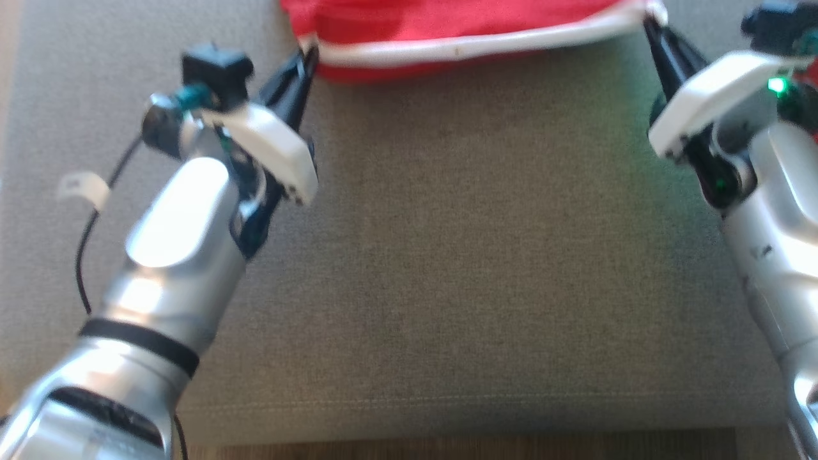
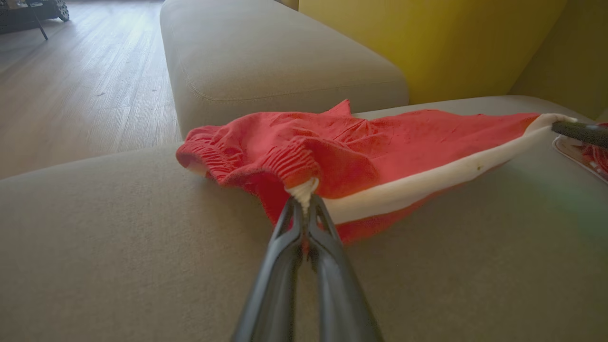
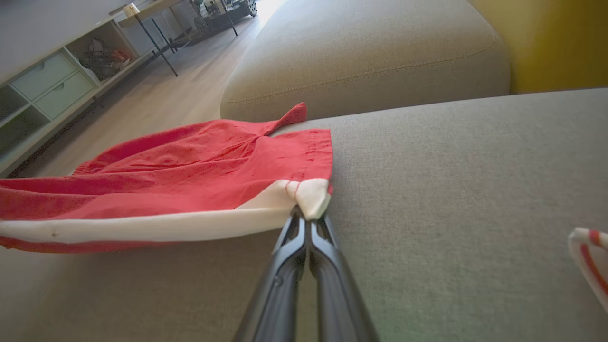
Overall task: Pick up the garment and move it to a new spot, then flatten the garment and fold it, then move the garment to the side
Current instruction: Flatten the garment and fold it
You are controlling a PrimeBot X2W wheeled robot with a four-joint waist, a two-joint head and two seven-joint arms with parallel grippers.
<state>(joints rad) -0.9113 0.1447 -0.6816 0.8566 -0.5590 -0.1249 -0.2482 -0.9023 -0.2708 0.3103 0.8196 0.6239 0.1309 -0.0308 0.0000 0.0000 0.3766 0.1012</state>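
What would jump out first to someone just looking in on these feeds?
The red garment with its white stripe, stretched over the grey sofa cushion at the top of the head view. Next, the left fingers and right fingers, each shut on one end of that stripe. A yellow wall rises behind the sofa.

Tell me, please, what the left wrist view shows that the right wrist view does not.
Left wrist view: the gathered elastic waistband, with the left gripper shut on the end beside it. Right wrist view: a shelf unit with drawers along the floor. Both: the red garment and its white stripe, stretched over the grey sofa, and the right gripper shut on the stripe's other end.
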